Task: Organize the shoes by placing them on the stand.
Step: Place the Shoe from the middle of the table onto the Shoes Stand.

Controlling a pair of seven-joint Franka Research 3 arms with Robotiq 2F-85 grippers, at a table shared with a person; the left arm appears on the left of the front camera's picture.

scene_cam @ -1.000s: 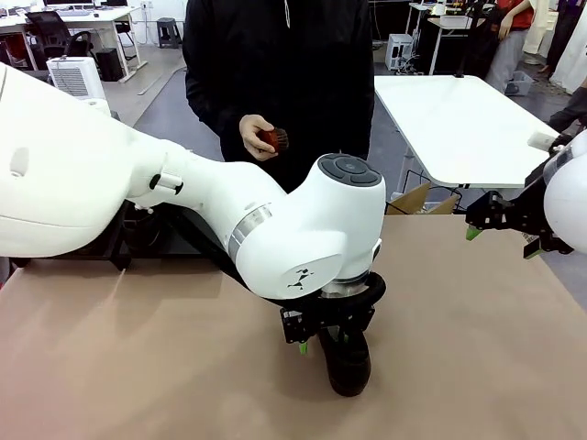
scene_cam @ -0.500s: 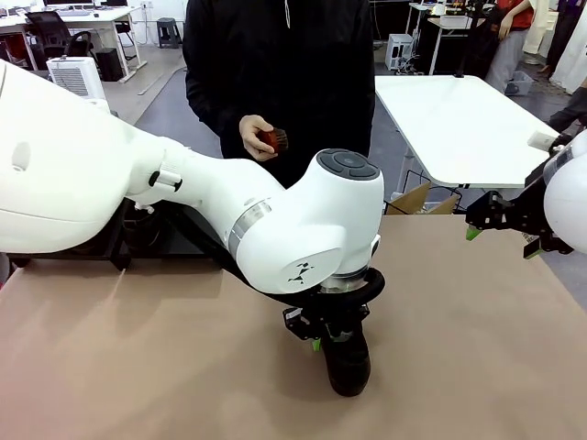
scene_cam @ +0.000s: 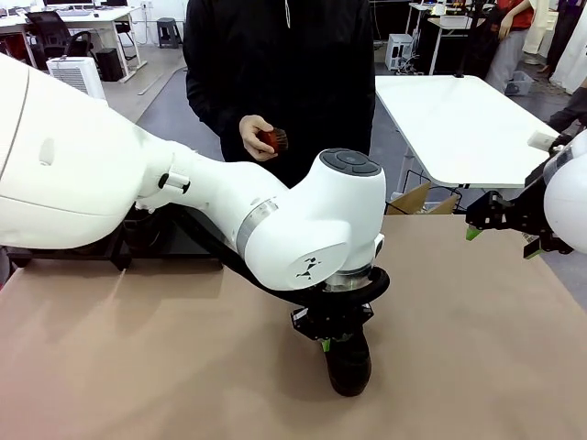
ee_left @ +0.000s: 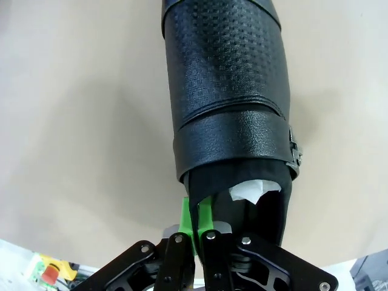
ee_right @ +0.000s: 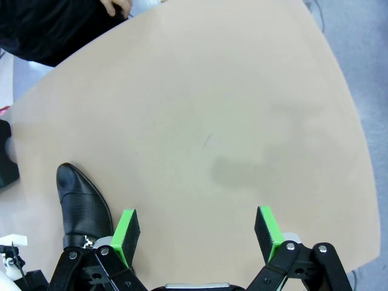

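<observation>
One glossy black shoe (scene_cam: 349,367) with white paper stuffing lies on the tan table, toe toward the near edge. My left gripper (scene_cam: 330,343) comes down on its heel end. In the left wrist view the green pads (ee_left: 188,219) pinch the rim of the shoe (ee_left: 227,103) at its opening, so the left gripper (ee_left: 197,221) is shut on it. My right gripper (scene_cam: 500,225) hangs open above the table's right side; its wrist view shows the open right gripper (ee_right: 197,235) holding nothing, with the shoe (ee_right: 82,203) to one side. The black stand (scene_cam: 96,247) at far left is mostly hidden behind my left arm.
A person in black stands at the far edge holding a small reddish-brown object (scene_cam: 271,139) in one hand. A cardboard box (scene_cam: 424,200) sits past the far edge. Bare tan table (scene_cam: 138,367) spreads to the left and right of the shoe.
The left gripper's green pad has slid inward and the fingers have closed on the shoe's heel rim. The shoe and the right arm have stayed put.
</observation>
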